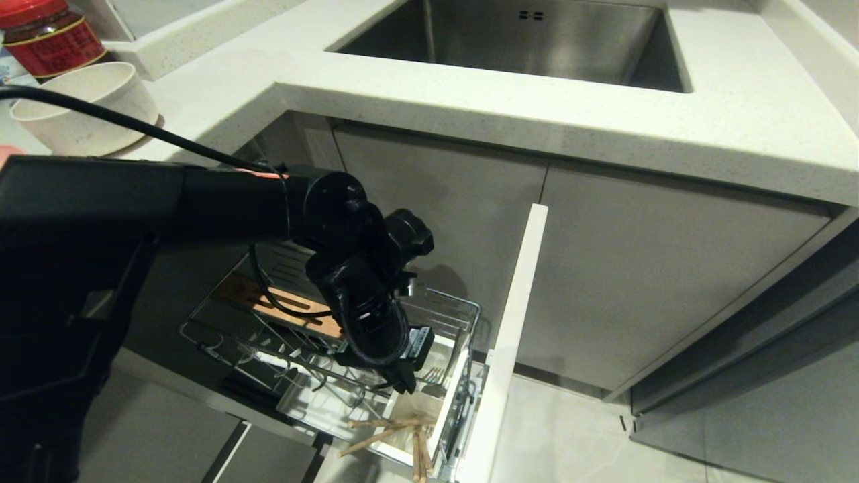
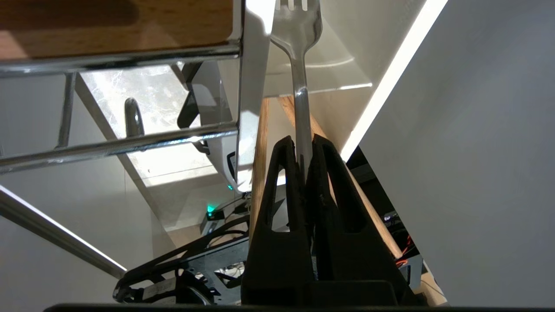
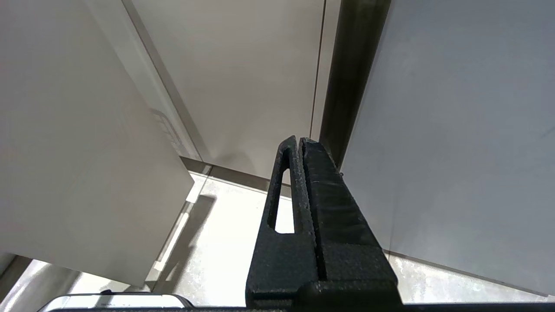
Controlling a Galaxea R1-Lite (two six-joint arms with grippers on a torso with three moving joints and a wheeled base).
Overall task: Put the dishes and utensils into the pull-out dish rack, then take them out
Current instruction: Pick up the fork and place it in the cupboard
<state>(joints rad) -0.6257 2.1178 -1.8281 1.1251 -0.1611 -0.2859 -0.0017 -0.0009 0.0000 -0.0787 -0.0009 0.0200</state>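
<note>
My left hand (image 2: 304,143) is low over the pull-out dish rack (image 1: 463,310), at its white utensil holder (image 1: 448,402), and its two fingers are pressed together on the handle of the silver fork (image 2: 300,78), whose tines point away from my wrist. The wooden chopsticks (image 1: 389,429) stand already in the holder, leaning outward, while the off-white bowl (image 1: 87,107) sits up on the counter (image 1: 725,127) near a red-lidded jar (image 1: 47,33). From this alone I cannot tell whether the fork is going in or coming out. If it goes in, I must lower it beside the chopsticks and only then let go; if it comes out, I must lift it straight and clear of the chrome wires. My right hand (image 3: 300,141) hangs parked beside the cabinet doors, fingers together and holding nothing.
</note>
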